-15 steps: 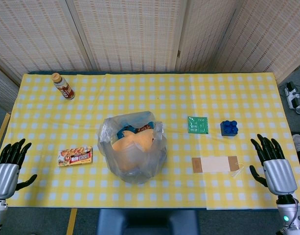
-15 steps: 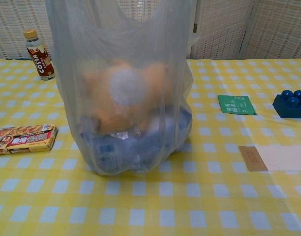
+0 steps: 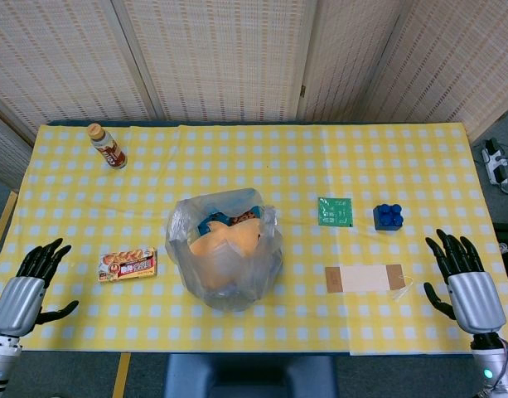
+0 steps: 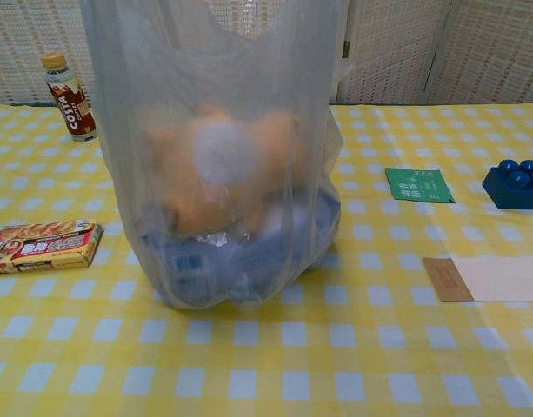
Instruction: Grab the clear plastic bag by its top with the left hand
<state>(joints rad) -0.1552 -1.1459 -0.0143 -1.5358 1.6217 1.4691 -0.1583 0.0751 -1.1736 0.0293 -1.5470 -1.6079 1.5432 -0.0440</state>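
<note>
Bulging clear plastic bag (image 3: 225, 251) of orange-and-blue contents

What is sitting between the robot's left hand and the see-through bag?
A snack box lies on the tablecloth between the left hand and the clear plastic bag. The head view shows it.

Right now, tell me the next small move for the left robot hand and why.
Probably carry the left robot hand rightward and up toward the clear plastic bag, aiming over its open top. The hand sits open at the table's left edge, well apart from the bag, with the snack box lying between them, so passing above it seems safest.
</note>
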